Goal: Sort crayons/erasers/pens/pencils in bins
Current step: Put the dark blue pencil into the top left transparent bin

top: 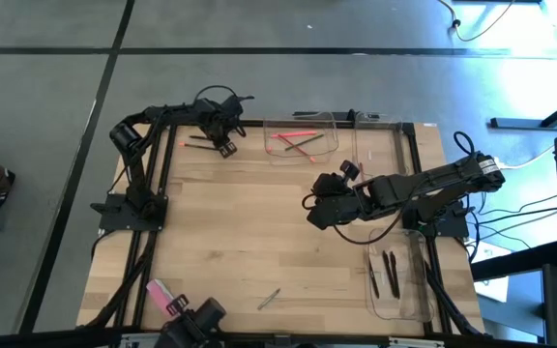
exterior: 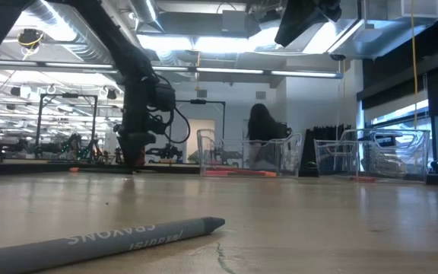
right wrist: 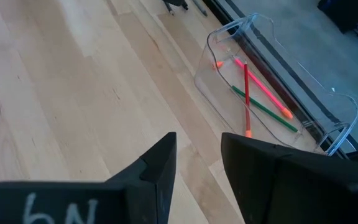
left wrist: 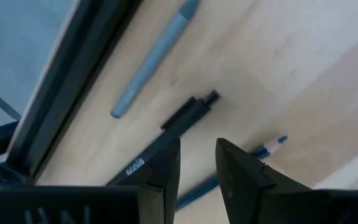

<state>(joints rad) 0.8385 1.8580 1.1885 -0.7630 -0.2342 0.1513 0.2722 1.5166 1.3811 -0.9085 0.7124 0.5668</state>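
The left tool is low over the far left corner of the table. Its fingers are a little apart and hold nothing. Under them 3 things lie close together: a black pen, a blue pencil and a grey crayon. This is the main risk, I think: when the tool closes, it can take 2 sticks at once, or push 1 away so that it rolls toward the black frame bar beside them.

The right tool hangs above the middle of the table, its fingers slightly spread and empty.

The far bin holds red, pink and green sticks, and the bin at the near right holds 3 dark ones. The wall of the far bin is clear and hard to see, so an arm that carries a stick could hit its rim.

The eraser lies at the near left edge, and another grey crayon lies near the front. Both are well apart from the tools and not yet sorted.
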